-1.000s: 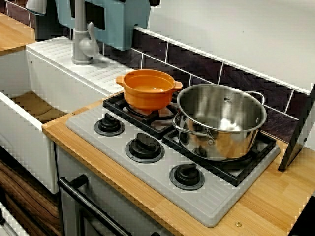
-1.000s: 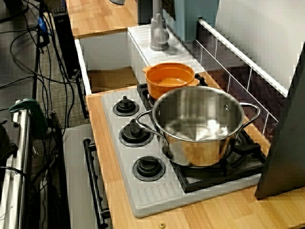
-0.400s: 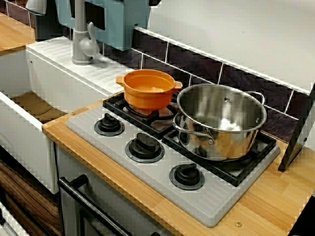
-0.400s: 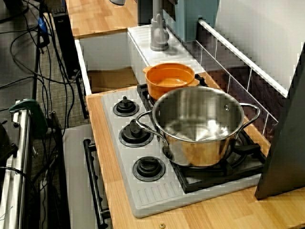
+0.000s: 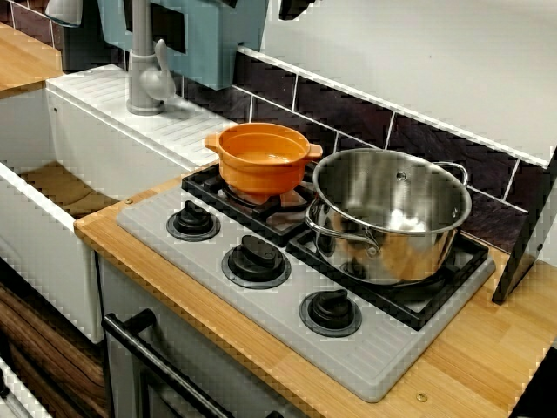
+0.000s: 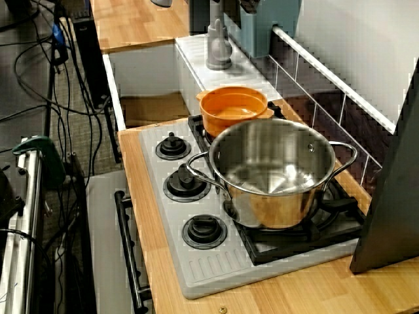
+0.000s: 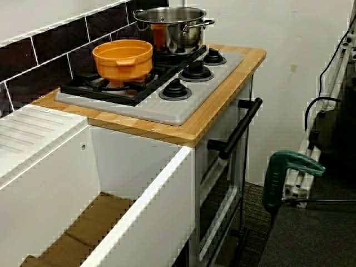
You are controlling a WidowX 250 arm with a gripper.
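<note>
In the front view only a dark sliver of the hand (image 5: pixel 296 7) shows at the top edge, high against the far wall and just right of the teal box (image 5: pixel 209 35). I cannot tell whether its fingers are apart or together. The orange pot (image 5: pixel 263 157) is the pot closest to it, lying below it, a little left and nearer. It sits on the far left burner of the stove (image 5: pixel 374 348), and its two lugs line up left to right along the table (image 5: pixel 487 348). The steel pot (image 5: pixel 392 213) stands just right of it, and I cannot tell whether lug and rim touch. The faucet (image 5: pixel 144 70) rises well to the left, behind the sink (image 5: pixel 43 252). In the view from the stove's right end the hand (image 6: pixel 249 5) is again a dark scrap at the top edge. It lies far beyond both pots, in front of the teal box and just right of the faucet (image 6: pixel 219 46). Here the steel pot is nearest the camera and hides part of the orange one, and cables (image 6: pixel 39 78) lie on the floor at left. The view from the sink end shows no hand at all. It does show the orange pot's near lug end-on, the knobs (image 7: pixel 177 89), the oven handle (image 7: pixel 240 127) and a green clamp (image 7: pixel 289 172) at right.
</note>
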